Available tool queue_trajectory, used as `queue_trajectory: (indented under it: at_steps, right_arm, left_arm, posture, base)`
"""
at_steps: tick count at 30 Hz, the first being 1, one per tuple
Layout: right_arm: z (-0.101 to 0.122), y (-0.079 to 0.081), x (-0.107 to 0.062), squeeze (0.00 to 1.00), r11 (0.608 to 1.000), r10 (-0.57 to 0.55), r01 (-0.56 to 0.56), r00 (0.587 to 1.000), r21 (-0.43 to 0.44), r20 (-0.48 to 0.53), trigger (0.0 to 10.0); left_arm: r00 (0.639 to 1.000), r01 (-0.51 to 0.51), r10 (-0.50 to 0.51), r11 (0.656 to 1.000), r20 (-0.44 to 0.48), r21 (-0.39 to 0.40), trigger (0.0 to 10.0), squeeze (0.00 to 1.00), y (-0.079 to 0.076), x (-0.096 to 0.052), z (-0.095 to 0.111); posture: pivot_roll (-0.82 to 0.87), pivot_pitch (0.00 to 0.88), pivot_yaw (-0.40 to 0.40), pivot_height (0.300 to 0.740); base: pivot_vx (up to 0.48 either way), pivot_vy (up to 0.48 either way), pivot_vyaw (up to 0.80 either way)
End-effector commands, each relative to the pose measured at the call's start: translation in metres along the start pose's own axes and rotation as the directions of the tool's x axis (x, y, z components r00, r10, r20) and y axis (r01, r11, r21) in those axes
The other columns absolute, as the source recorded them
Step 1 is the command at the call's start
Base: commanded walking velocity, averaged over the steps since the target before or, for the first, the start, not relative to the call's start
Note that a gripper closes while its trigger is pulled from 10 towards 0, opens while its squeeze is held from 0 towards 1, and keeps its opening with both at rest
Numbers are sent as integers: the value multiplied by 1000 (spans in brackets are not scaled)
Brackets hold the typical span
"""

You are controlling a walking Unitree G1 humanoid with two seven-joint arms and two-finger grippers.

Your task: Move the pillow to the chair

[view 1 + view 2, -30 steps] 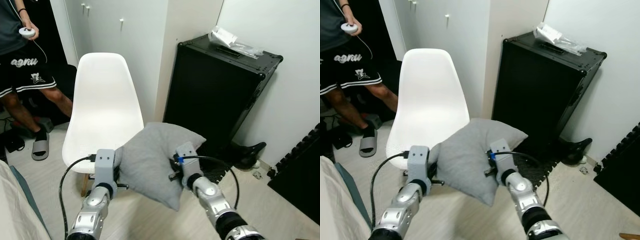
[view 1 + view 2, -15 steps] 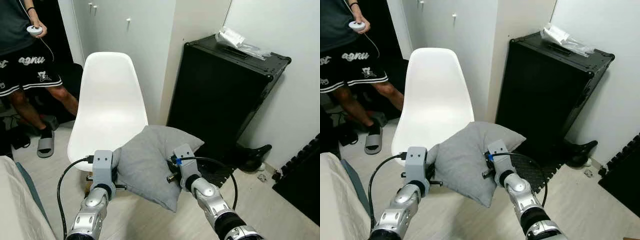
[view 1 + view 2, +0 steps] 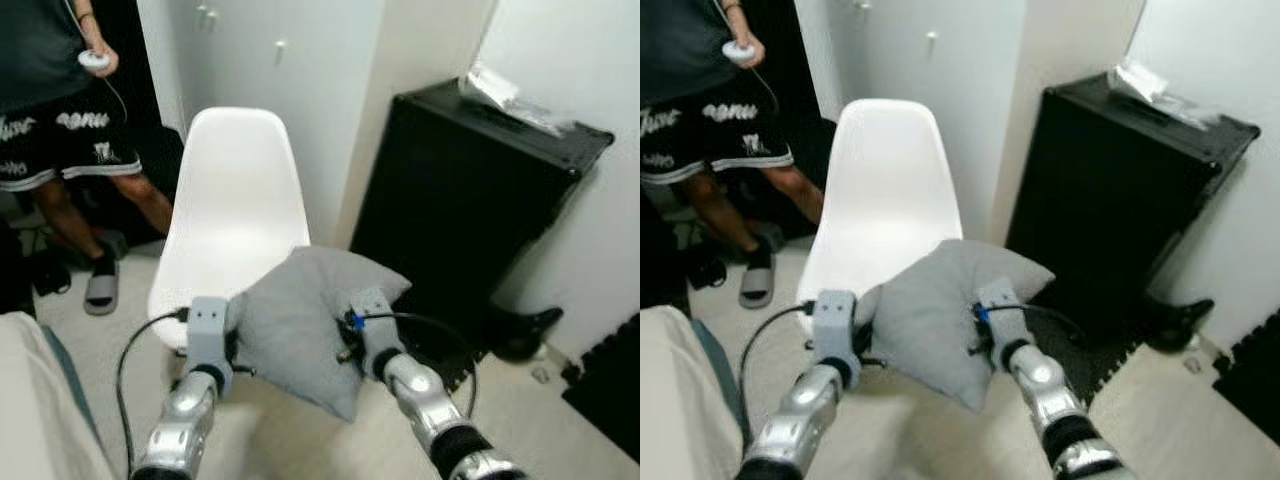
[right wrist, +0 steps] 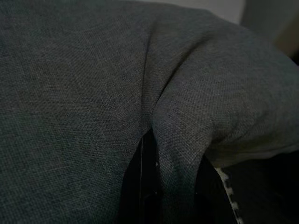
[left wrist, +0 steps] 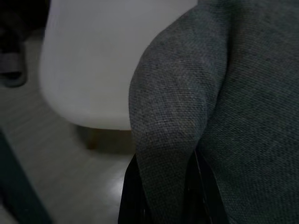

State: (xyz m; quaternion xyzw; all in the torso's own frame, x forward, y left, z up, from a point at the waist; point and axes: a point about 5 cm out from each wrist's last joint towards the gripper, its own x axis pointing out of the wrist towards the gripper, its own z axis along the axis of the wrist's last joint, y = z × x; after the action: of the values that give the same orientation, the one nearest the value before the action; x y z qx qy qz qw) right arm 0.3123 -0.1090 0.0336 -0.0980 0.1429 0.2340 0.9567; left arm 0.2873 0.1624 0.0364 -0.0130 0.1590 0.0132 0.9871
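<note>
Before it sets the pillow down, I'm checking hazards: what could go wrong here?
1. Each gripper pinches only a fold of the pillow, as both wrist views show; the fabric might slip out.
2. The pillow hangs beside the chair seat's front edge, so it could catch there.
3. A person stands just to the left of the chair.

Two silver arms (image 3: 180,430) with grey boxy wrist blocks (image 3: 208,322), looping black cables (image 3: 135,350), and a blue tag (image 3: 358,322).
</note>
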Motion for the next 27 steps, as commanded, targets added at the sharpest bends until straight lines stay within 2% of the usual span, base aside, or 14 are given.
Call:
queue_trajectory:
  at_steps: [1,27]
  right_arm:
    - [-4,-8,-4,0,1000,-11,10,1000,-29,-17,10000]
    - [-2,-6,-2,0,999,5,-6,1000,-42,-29,10000]
  left_arm:
    - [999,-16,16,1000,49,-1,10000,0,-1,3,9]
    - [998,-30,31,999,47,-12,10000,0,2,3,8]
  posture:
    - [-16,77,-68,740]
    - [-12,79,-77,740]
  base:
    - [292,0,0]
    - [291,0,0]
